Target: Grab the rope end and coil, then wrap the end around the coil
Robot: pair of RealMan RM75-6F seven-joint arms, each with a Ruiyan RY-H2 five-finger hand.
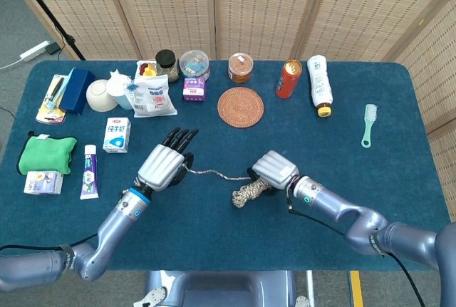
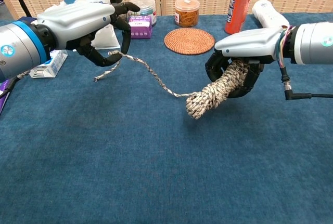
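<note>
A mottled beige rope is wound into a coil (image 2: 216, 92) (image 1: 247, 192). My right hand (image 2: 244, 60) (image 1: 275, 170) grips one end of the coil from above and holds it tilted, its free end pointing toward the left hand. A loose strand (image 2: 156, 80) (image 1: 210, 174) runs from the coil's tip to my left hand (image 2: 86, 26) (image 1: 164, 164), which pinches the rope end (image 2: 106, 67). The short tail hangs below the left fingers, and the strand sags between the two hands.
Along the far edge stand a round woven coaster (image 1: 240, 107), an orange can (image 1: 288, 79), a white bottle (image 1: 319, 85), jars (image 1: 241, 68) and a snack bag (image 1: 153, 96). A milk carton (image 1: 117, 134), a tube (image 1: 89, 172) and a green cloth (image 1: 46, 154) lie left. A brush (image 1: 367, 125) lies right.
</note>
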